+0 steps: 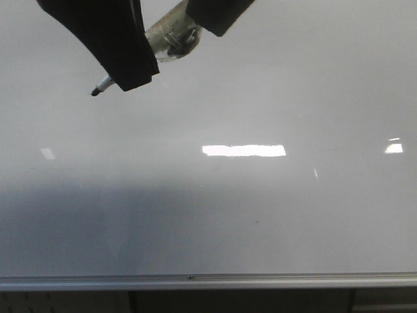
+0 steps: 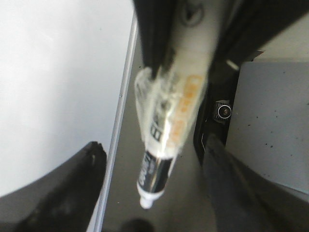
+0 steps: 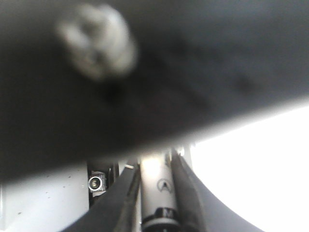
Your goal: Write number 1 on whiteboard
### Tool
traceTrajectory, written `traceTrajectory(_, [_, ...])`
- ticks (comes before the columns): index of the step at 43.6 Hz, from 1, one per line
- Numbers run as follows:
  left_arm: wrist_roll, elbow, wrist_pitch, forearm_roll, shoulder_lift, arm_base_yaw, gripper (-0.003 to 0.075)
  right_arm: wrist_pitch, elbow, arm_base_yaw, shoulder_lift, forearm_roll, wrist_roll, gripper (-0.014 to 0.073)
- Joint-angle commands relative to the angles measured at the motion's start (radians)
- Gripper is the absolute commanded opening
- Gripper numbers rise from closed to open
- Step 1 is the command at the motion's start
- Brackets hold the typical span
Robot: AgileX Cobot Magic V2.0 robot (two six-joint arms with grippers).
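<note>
**Marker held above the whiteboard, tip pointing down-left**

The whiteboard (image 1: pixel 273 215) takes up nearly everything in the front view. It is glossy and white, with bright glare patches across its middle and a grey shadow lying just above the silver bottom frame (image 1: pixel 260 281). That frame runs the full width along the board's lower edge.

High above the frame, over its left half, both arms crowd together. The right gripper (image 3: pixel 157 191) is the one doing the holding. Its own camera shows its two dark fingers (image 3: pixel 126 193) pressed against either side of the marker pen (image 1: pixel 171 36), with the white barrel running straight between them. The upper part of that view is a dark, out-of-focus mass too blurred to name.

The left gripper (image 2: pixel 152 145) stands wide. Its fingers (image 2: pixel 82 183) are spread well apart on either side of the pen and neither touches it. In the left wrist view the pen hangs in the gap between them, a pale barrel with an orange label and a dark band near the nose.

From the front, a black finger (image 1: pixel 117 45) hides the pen's middle. Only the clear barrel end and the small dark tip (image 1: pixel 96 92) show, and the tip is the part nearest the frame. I cannot tell whether it touches the board.
</note>
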Motion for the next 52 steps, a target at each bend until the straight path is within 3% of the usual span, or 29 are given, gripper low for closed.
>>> traceTrajectory(1, [-0.068, -0.031, 0.020, -0.031, -0.075, 0.038, 0.0480, -0.031, -0.035, -0.030, -0.058, -0.002, 0.051, 0.0013])
traceTrajectory(10, [-0.127, -0.001, 0.025, -0.033, -0.175, 0.146, 0.0480, 0.015, -0.035, -0.147, -0.120, -0.133, 0.262, 0.0013])
traceTrajectory(19, [-0.262, 0.092, -0.039, -0.033, -0.317, 0.250, 0.0480, 0.087, -0.015, -0.271, -0.224, -0.342, 0.723, 0.0013])
traceTrajectory(24, [-0.301, 0.162, -0.075, -0.031, -0.395, 0.303, 0.0480, 0.031, 0.079, -0.333, -0.308, -0.468, 0.865, 0.0013])
traceTrajectory(37, [-0.357, 0.352, -0.191, -0.031, -0.511, 0.407, 0.0480, -0.289, 0.414, -0.488, -0.469, -0.474, 0.960, 0.0013])
traceTrajectory(42, [-0.357, 0.385, -0.194, -0.031, -0.513, 0.418, 0.0480, -0.497, 0.534, -0.501, -0.489, -0.474, 0.982, 0.0013])
traceTrajectory(52, [-0.357, 0.394, -0.235, -0.031, -0.513, 0.418, 0.0480, -0.769, 0.586, -0.501, -0.448, -0.474, 0.982, 0.0013])
